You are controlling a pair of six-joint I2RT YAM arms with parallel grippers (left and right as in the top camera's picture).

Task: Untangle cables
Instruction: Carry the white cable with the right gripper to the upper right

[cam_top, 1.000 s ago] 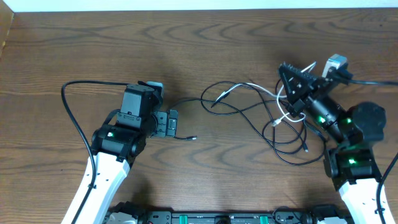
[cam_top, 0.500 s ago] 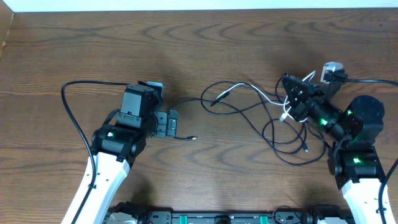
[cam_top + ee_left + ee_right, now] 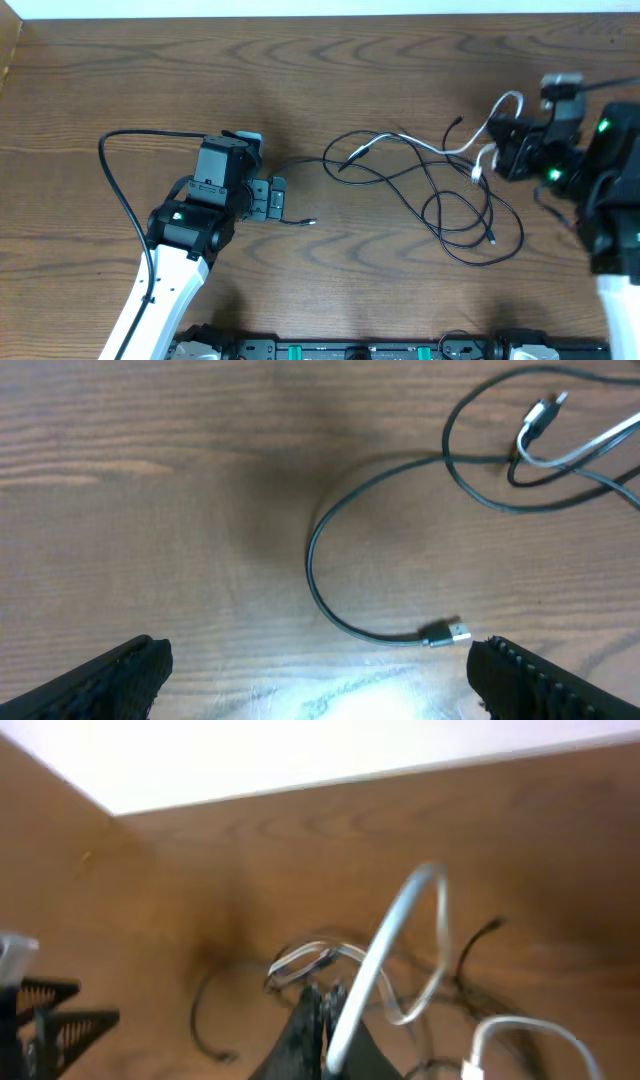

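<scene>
Plainly, with the right end effector (image 3: 321,1008) pinching the white cable (image 3: 385,945) just right of the black cable (image 3: 311,560) loops and the left end effector (image 3: 320,657) spread, pulling could cinch the crossing tight.

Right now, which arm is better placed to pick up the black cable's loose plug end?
Left. The left claw, open, hangs right beside the black cable's plug; the right claw is far off, shut on the white cable.

Robotics lab, wood-grain table (image 3: 330,70), left arm (image 3: 185,225), right arm (image 3: 610,190) (green lights (image 3: 180,214))
</scene>
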